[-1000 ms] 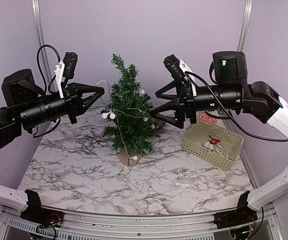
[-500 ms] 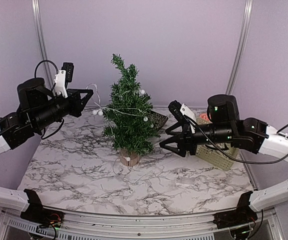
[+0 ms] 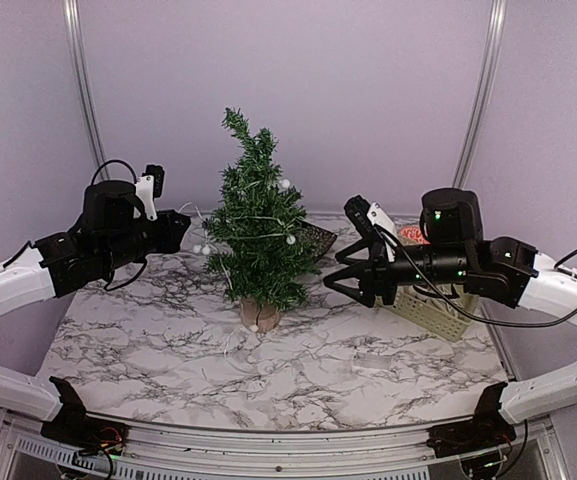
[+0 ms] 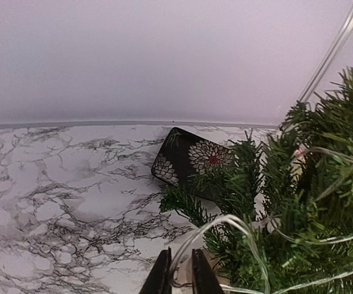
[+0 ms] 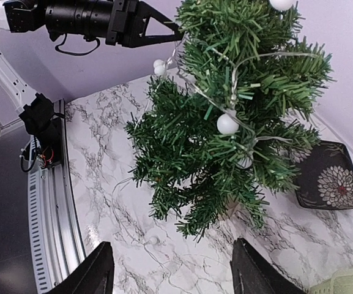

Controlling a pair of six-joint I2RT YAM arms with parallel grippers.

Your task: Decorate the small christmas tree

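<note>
Small christmas tree (image 3: 258, 240) stands mid marble table (image 3: 368, 370), light string (image 5: 227, 123) draped over its branches, nothing else hung. Left gripper (image 4: 179, 269) pinches the string's wire. Right gripper (image 5: 173, 275) is spread, empty. I judge the lights nearly done, ornaments still to come.

- The small christmas tree (image 3: 258, 230) is a miniature dark-green fir with bristly needle branches. It widens from a narrow tip to a fuller skirt.
- It stands upright on a round light-wood log-slice base (image 3: 259, 316). The base rests flat on the marbled worktop (image 3: 148, 340), roughly midway both front to back and across.
- Seen from above, its tip bends slightly to the left.
- A thin, clear light string (image 4: 222, 219) with small white bulbs (image 5: 227, 124) is draped loosely through the branches. A couple of bulbs hang at the tree's left side, and a loose length lies on the worktop near the base.
</note>
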